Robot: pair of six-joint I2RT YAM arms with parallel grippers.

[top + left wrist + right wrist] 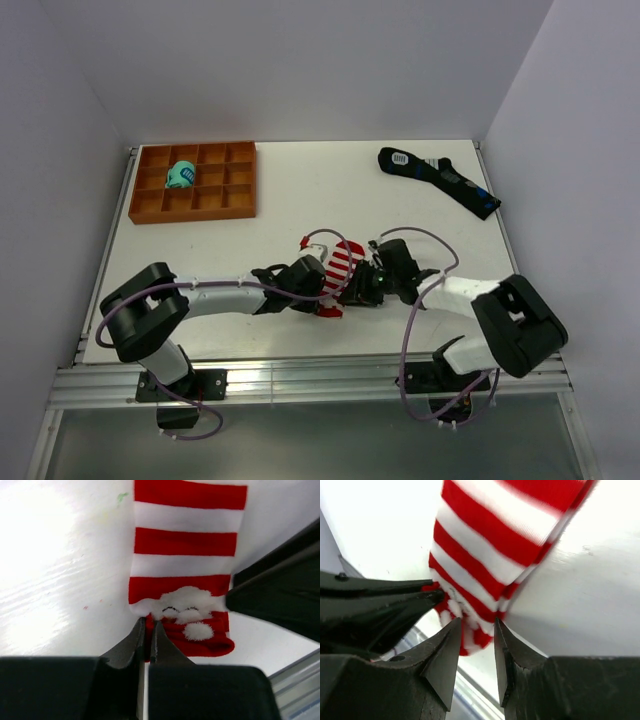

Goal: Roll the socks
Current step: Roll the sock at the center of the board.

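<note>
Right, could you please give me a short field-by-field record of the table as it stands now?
socks: red-and-white striped, lying on the table between both grippers
left gripper: shut, pinching the socks' red cuff edge
right gripper: open, jaws apart at the socks' near end
tray: orange, far left, holds teal bundle
black sock: far right, lying flat

Two white-and-black arms (215,295) with looping purple cables (405,340) and black pointed tool fingers (442,665)
</note>
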